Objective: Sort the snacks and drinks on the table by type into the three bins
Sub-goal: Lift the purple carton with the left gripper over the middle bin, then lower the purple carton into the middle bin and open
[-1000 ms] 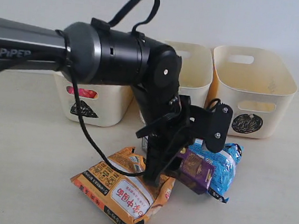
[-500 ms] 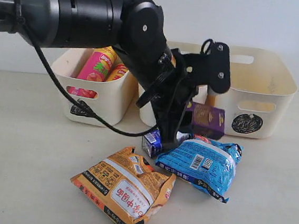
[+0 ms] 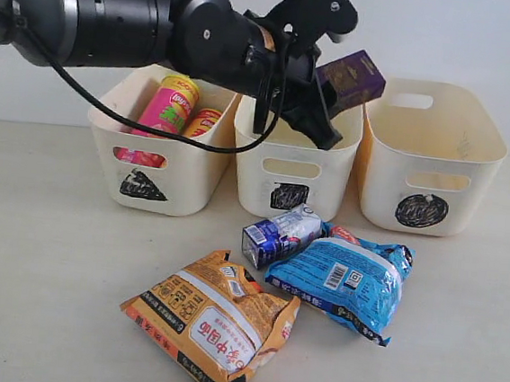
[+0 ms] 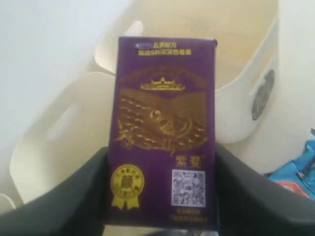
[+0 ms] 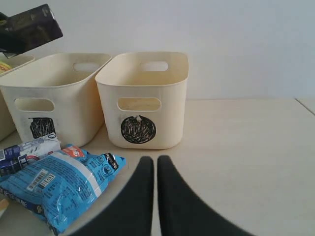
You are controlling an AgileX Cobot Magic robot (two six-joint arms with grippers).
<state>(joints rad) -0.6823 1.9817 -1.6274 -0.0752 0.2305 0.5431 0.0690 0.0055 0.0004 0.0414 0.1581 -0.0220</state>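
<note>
Against the white wall [image 3: 487, 37], your left gripper [image 4: 162, 209] clamps the dark purple carton [image 4: 165, 123] aloft near the square-marked bin [image 3: 261, 178]; your right gripper [image 5: 155, 169] hangs closed, empty, over the table [image 5: 241, 147].

Dark purple carton [image 3: 349, 78] hangs tilted in left pincer [image 4: 160, 216] over square-marked bin [image 3: 256, 178].

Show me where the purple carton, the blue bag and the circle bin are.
purple carton [image 3: 351, 78], exterior view, middle of its visible face.
blue bag [image 3: 341, 282], exterior view, centre of the bag near the barcode.
circle bin [image 3: 471, 203], exterior view, bare front wall beside the mark.
</note>
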